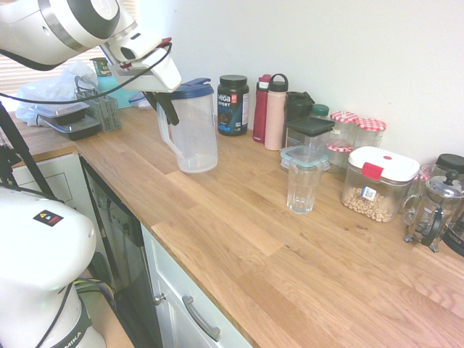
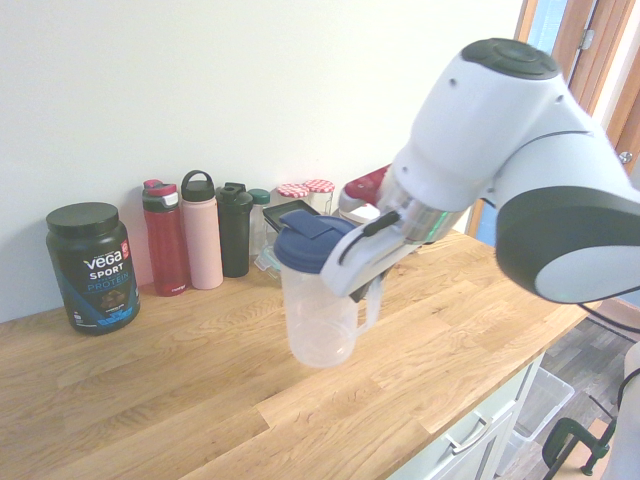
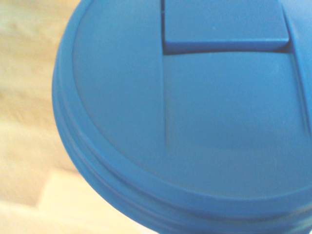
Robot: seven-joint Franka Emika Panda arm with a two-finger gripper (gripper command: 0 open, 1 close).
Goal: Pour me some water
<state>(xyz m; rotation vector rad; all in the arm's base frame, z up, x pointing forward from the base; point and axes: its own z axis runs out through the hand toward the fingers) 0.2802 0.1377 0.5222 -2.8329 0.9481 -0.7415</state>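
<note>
In the first exterior view, the jug is held by its handle in the gripper, clamped on it, clear of the table. The glass stands upright on the table, well apart toward the picture's right, so the jug must be carried that way. In the second exterior view, the jug hangs roughly upright above the table, the arm reaching down steeply from the right. In the wrist view, only the blue lid, closed, and some of the table top are seen.
</note>
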